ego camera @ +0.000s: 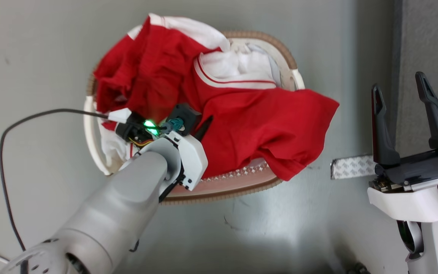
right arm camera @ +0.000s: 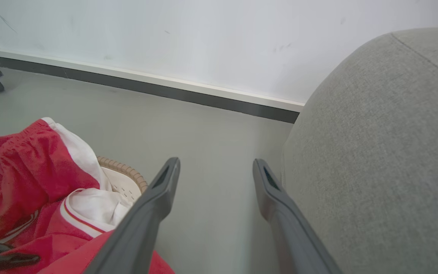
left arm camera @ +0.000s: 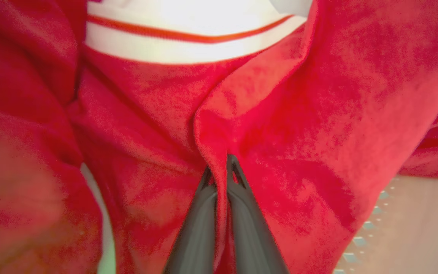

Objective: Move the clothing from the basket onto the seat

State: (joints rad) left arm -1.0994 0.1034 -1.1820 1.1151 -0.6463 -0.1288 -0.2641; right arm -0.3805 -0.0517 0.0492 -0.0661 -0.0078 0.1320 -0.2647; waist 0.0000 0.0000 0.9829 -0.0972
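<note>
Black cable (ego camera: 10, 133) loops over the grey floor (ego camera: 32, 57), left of the basket (ego camera: 219, 196). Left pincer (left arm camera: 219, 171) is down in the basket's near-left part, fingers almost together, with a fold of red fabric pinched between them. The clothing (ego camera: 249, 121) is heaped in the basket above its brown rim, and one red piece drapes over the basket's right side. Patterned tape strip (ego camera: 350, 166) lies on the floor just right of the basket. Right pincer (ego camera: 398, 83) hangs well right of the basket, fingers spread wide, gripping nothing. The seat (right arm camera: 386, 152), grey and rounded, is farther right of the basket.
</note>
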